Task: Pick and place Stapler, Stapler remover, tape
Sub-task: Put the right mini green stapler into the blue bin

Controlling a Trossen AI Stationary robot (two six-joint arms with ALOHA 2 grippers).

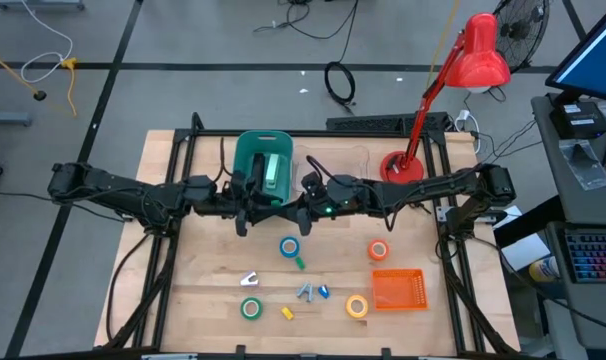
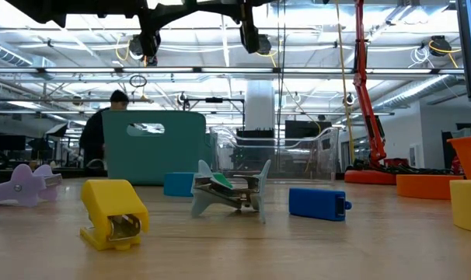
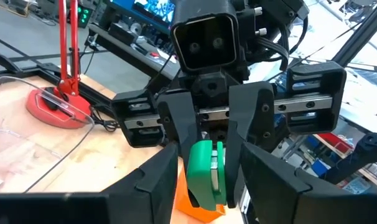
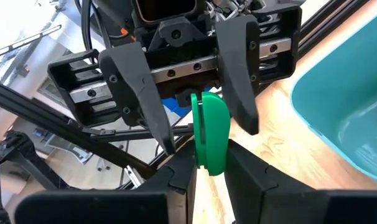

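A small green stapler (image 4: pixel 210 134) hangs in mid-air over the middle of the table, in front of the teal bin (image 1: pixel 251 150). My right gripper (image 4: pixel 210 167) reaches in level from the table's right and is shut on it. Facing it from the left, my left gripper (image 3: pixel 207 171) is open. Its fingers (image 4: pixel 135 93) stand on either side of the stapler's other end, with a gap showing. On the table nearer the front lie tape rolls: blue (image 1: pixel 289 247), orange (image 1: pixel 378 250), yellow (image 1: pixel 357 306) and green (image 1: pixel 250 308). A pale staple remover (image 1: pixel 249 280) lies among them. My right gripper pinches the stapler's top arm and base between its two fingers, at the end nearest to it. The fingers come level from the table's right and lie along the stapler. The stapler stands on edge, lifted clear of the table, and sticks out toward my left gripper.
The teal bin holds a green-and-white thing (image 1: pixel 273 170). A red desk lamp (image 1: pixel 403 165) stands at the back right. An orange basket (image 1: pixel 397 289) sits at the front right. Small grey (image 1: pixel 305 292), blue (image 1: pixel 324 292) and yellow (image 1: pixel 287 313) pieces lie near the front.
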